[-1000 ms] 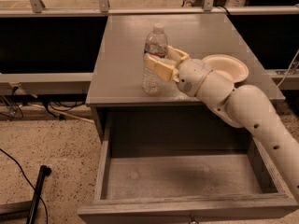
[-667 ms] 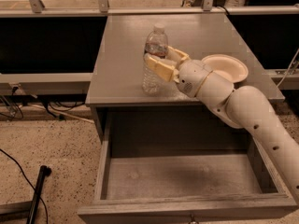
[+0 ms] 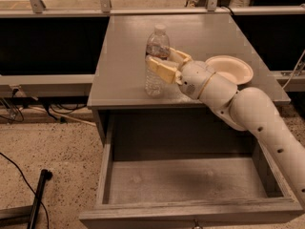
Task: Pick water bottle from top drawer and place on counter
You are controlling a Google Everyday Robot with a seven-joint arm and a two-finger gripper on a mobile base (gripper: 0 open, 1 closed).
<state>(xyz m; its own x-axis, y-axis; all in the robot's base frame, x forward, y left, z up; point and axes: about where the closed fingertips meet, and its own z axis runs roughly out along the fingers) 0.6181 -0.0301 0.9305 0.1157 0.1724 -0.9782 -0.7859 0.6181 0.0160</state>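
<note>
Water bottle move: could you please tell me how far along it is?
Done: the water bottle stands upright on the counter, out of the open top drawer. In hand: the gripper clasps its middle. Left: release and withdraw.

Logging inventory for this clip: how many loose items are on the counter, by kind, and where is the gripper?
water bottle: 1, upright, held by the gripper over the counter
white bowl: 1
Total: 2 on the counter; top drawer: 0

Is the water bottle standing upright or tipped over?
Upright: the water bottle stands on the counter, cap up; the gripper holds its middle.
</note>
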